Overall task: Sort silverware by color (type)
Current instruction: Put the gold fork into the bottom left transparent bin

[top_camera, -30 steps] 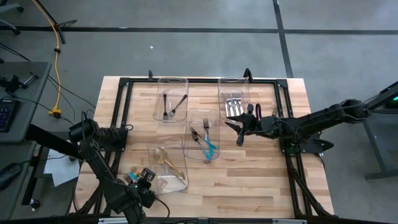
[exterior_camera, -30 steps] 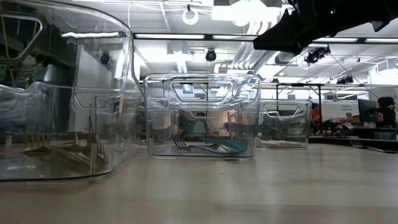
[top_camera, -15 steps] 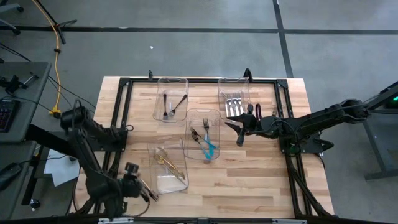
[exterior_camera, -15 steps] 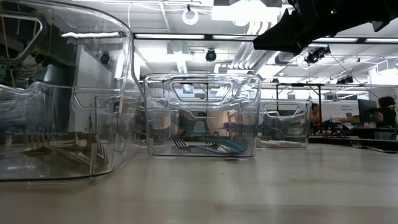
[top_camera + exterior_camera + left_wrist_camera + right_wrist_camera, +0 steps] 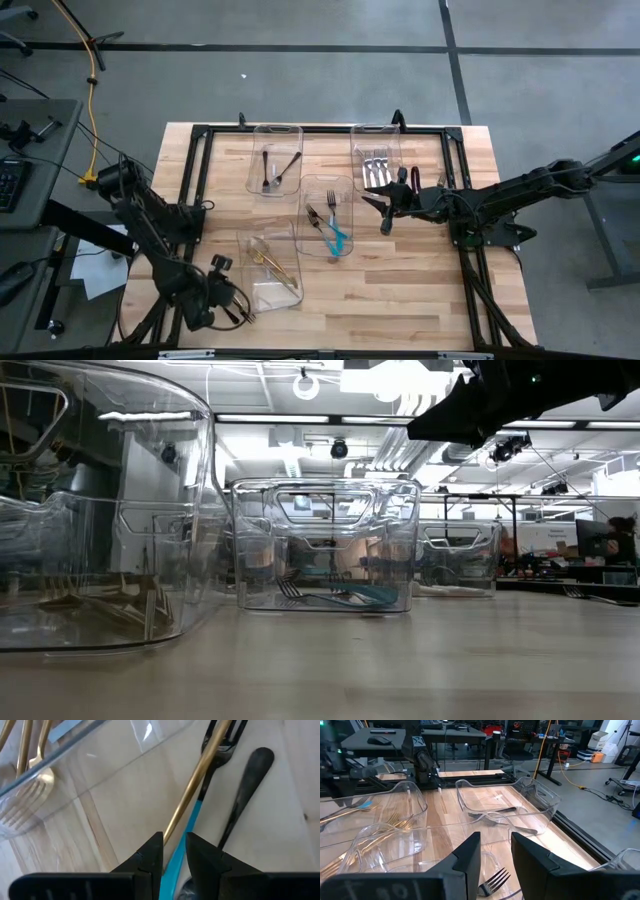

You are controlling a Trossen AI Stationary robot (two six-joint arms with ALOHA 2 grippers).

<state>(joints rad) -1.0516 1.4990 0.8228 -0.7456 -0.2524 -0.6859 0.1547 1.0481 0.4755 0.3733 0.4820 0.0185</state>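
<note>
Silverware lies sorted in four clear bins in the high view: black pieces (image 5: 272, 168), silver forks (image 5: 375, 170), teal-handled pieces with a dark fork (image 5: 330, 225) and gold forks (image 5: 270, 265). Beside the gold bin, near the table's near-left corner, lie a loose gold utensil (image 5: 197, 775), a teal-handled one (image 5: 192, 820) and a black spoon (image 5: 245, 785). My left gripper (image 5: 232, 305) (image 5: 174, 852) is low over them, open by a narrow gap. Its fingertips stand either side of the gold handle's end and the teal handle. My right gripper (image 5: 380, 213) (image 5: 495, 845) hovers open, right of the teal bin.
The four clear bins (image 5: 273, 130) stand about the table's middle, and the gold bin's wall (image 5: 90, 745) is close beside my left gripper. In the low view the gold bin (image 5: 100, 510) looms near and the teal bin (image 5: 325, 545) stands behind it. Black frame rails run along the table's edges.
My left arm has changed its pose: the elbow swung toward the table's left and far side, and the wrist turned over the loose utensils by the gold bin. They showed beside the gripper a second ago and still partly show in the high view.
</note>
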